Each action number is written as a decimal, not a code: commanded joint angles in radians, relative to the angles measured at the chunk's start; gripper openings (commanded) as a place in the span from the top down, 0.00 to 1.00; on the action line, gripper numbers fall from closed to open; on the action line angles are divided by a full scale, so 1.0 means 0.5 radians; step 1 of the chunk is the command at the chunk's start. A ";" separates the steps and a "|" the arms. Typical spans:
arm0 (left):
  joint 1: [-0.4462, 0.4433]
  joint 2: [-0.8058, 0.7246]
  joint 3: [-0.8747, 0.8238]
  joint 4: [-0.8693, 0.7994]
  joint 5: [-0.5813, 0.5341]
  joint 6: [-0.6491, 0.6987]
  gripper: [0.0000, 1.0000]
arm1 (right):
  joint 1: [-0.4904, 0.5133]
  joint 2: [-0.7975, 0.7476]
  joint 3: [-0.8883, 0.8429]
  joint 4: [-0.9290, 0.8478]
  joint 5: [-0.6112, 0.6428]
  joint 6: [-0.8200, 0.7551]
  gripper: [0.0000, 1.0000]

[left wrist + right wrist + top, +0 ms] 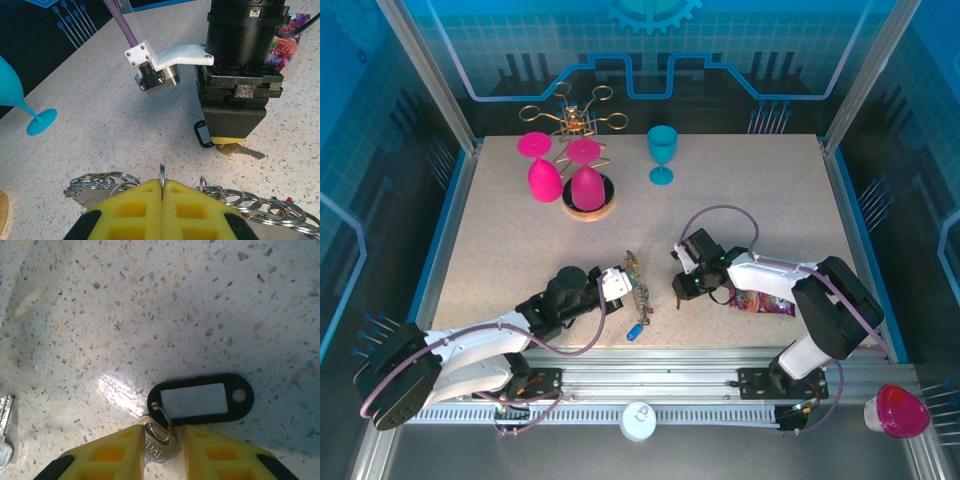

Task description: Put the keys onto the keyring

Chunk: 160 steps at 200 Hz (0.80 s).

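**Steel key sits a short way from the keyring**

Brushed-metal key, joined by a thin wire loop to a flat black plastic tag with a pale label window, lies on the speckled counter, right of centre and near the front edge. The right claw straddles the key's head. Its yellow pads are narrowly parted with a gap on one side, so this looks like no firm grip. Just to the left, the keyring, a fringe of overlapping silvery split rings, trails across the counter. The left claw is pinched tight on one ring, which stands upright. A blue-tagged key lies nearer the front edge, at the front end of the keyring. Threading appears to be the step in hand, with this key not yet on. The next move likely calls for a fresh, square grip on the thin, slippery key, then a fine approach to the held ring's springy coil. Farther back stands a teal goblet.
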 commanded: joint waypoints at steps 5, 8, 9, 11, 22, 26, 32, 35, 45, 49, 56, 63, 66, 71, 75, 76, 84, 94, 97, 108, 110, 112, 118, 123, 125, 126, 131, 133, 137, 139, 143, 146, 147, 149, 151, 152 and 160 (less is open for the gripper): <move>-0.013 -0.010 0.007 0.064 0.014 0.040 1.00 | 0.015 -0.017 0.033 -0.039 -0.098 0.040 0.74; -0.015 -0.012 0.007 0.063 0.014 0.039 1.00 | 0.016 -0.010 0.038 -0.037 -0.099 0.040 0.74; -0.014 -0.014 0.007 0.064 0.015 0.039 1.00 | 0.016 -0.007 0.037 -0.037 -0.099 0.040 0.74; -0.013 -0.013 0.006 0.063 0.015 0.039 1.00 | 0.015 -0.004 0.039 -0.034 -0.099 0.042 0.74; -0.013 -0.022 0.006 0.058 0.010 0.039 1.00 | 0.016 0.020 0.049 -0.021 -0.099 0.045 0.74; -0.013 -0.022 0.006 0.058 0.010 0.038 1.00 | 0.016 0.030 0.050 -0.018 -0.099 0.046 0.74; -0.014 -0.024 0.006 0.055 0.010 0.039 1.00 | 0.016 0.041 0.060 -0.013 -0.095 0.046 0.74; -0.014 -0.023 0.008 0.055 0.011 0.040 1.00 | 0.016 0.047 0.061 -0.014 -0.092 0.046 0.74; -0.014 -0.024 0.006 0.055 0.009 0.038 1.00 | 0.015 0.060 0.072 -0.016 -0.078 0.048 0.74; -0.014 -0.023 0.008 0.055 0.011 0.038 1.00 | 0.016 0.065 0.073 -0.013 -0.075 0.047 0.73; -0.014 -0.023 0.007 0.053 0.007 0.038 1.00 | 0.016 0.071 0.080 -0.013 -0.067 0.049 0.73; -0.013 -0.021 0.006 0.055 0.007 0.041 1.00 | 0.016 0.079 0.084 -0.011 -0.063 0.049 0.73; -0.014 -0.022 0.008 0.052 0.009 0.039 1.00 | 0.016 0.083 0.089 -0.010 -0.062 0.049 0.73; -0.014 -0.021 0.006 0.053 0.010 0.038 1.00 | 0.016 0.091 0.094 -0.012 -0.062 0.046 0.73; -0.016 -0.020 0.008 0.056 0.010 0.038 1.00 | 0.016 0.098 0.096 -0.014 -0.062 0.046 0.73; -0.016 -0.021 0.008 0.057 0.010 0.038 1.00 | 0.016 0.099 0.096 -0.015 -0.062 0.046 0.73; -0.015 -0.019 0.006 0.054 0.009 0.038 1.00 | 0.016 0.110 0.105 -0.012 -0.066 0.044 0.73; -0.013 -0.021 0.006 0.053 0.009 0.040 1.00 | 0.018 0.124 0.110 -0.010 -0.077 0.046 0.74; -0.014 -0.021 0.006 0.054 0.008 0.040 1.00 | 0.019 0.127 0.114 -0.009 -0.080 0.046 0.75; -0.013 -0.025 0.010 0.049 0.007 0.042 1.00 | 0.020 0.132 0.113 -0.010 -0.085 0.047 0.77; -0.014 -0.027 0.008 0.048 0.004 0.042 1.00 | 0.022 0.133 0.115 -0.012 -0.084 0.048 0.77; -0.013 -0.027 0.007 0.049 0.004 0.042 1.00 | 0.022 0.133 0.116 -0.012 -0.083 0.049 0.77; -0.013 -0.028 0.008 0.046 0.004 0.042 1.00 | 0.022 0.131 0.114 -0.011 -0.081 0.048 0.78; -0.013 -0.030 0.009 0.046 0.004 0.042 1.00 | 0.022 0.128 0.116 -0.013 -0.080 0.048 0.80; -0.015 -0.030 0.010 0.046 0.004 0.043 1.00 | 0.022 0.125 0.115 -0.015 -0.078 0.049 0.81; -0.014 -0.029 0.010 0.046 0.004 0.044 1.00 | 0.022 0.125 0.115 -0.015 -0.079 0.049 0.81; -0.013 -0.030 0.009 0.046 0.005 0.042 1.00 | 0.022 0.122 0.114 -0.018 -0.075 0.049 0.82; -0.014 -0.029 0.011 0.047 0.006 0.042 1.00 | 0.021 0.121 0.113 -0.021 -0.074 0.047 0.82; -0.013 -0.029 0.010 0.046 0.004 0.042 1.00 | 0.022 0.117 0.115 -0.021 -0.073 0.048 0.83; -0.015 -0.029 0.011 0.045 0.006 0.043 1.00 | 0.022 0.115 0.116 -0.022 -0.072 0.047 0.83; -0.014 -0.030 0.010 0.044 0.004 0.042 1.00 | 0.022 0.110 0.116 -0.026 -0.072 0.046 0.84; -0.013 -0.027 0.011 0.046 0.006 0.042 1.00 | 0.021 0.109 0.119 -0.029 -0.071 0.046 0.85; -0.013 -0.028 0.010 0.046 0.005 0.042 1.00 | 0.022 0.107 0.119 -0.030 -0.070 0.044 0.85; -0.013 -0.026 0.011 0.046 0.006 0.043 1.00 | 0.022 0.106 0.117 -0.033 -0.071 0.045 0.86; -0.013 -0.025 0.009 0.045 0.006 0.042 1.00 | 0.022 0.104 0.117 -0.033 -0.072 0.046 0.87; -0.013 -0.025 0.011 0.045 0.005 0.042 1.00 | 0.022 0.104 0.118 -0.035 -0.072 0.046 0.88; -0.013 -0.025 0.011 0.041 0.005 0.042 1.00 | 0.021 0.093 0.119 -0.038 -0.073 0.046 0.90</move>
